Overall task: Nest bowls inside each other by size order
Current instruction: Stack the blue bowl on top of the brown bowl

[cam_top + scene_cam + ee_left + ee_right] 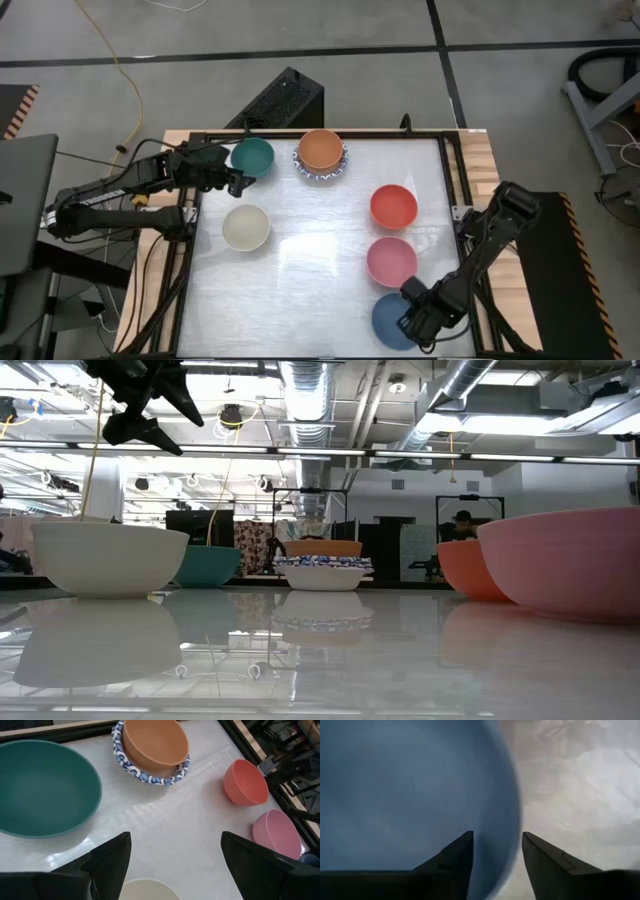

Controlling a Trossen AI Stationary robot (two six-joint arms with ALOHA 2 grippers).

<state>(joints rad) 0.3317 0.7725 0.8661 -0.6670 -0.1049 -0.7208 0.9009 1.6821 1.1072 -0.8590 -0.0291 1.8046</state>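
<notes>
Six bowl shapes show on the white table. A teal bowl point(252, 156) and an orange bowl point(320, 148), nested in a white bowl with a blue-patterned rim point(322, 174), stand at the far side. A cream bowl point(246, 227) is at the left. Red point(393, 206), pink point(391, 261) and blue point(388, 322) bowls run down the right. My left gripper point(238, 182) is open and empty in the air between the teal and cream bowls. My right gripper point(412, 318) is open, with its fingers on either side of the blue bowl's rim. My right gripper comes at the blue bowl's right-hand rim point(514, 835) from above, with one finger inside the bowl and one outside. A gap shows between the inner finger point(457, 855) and the wall. Whether the outer finger point(540, 855) touches the rim, I cannot tell. The bowl sits on the table.
A black frame point(452, 180) runs round the table. In the low view the cream bowl point(110, 558) and the pink bowl point(570, 575) stand nearest. The middle of the table point(310, 270) holds no bowl. A person shows far back in the room point(462, 520).
</notes>
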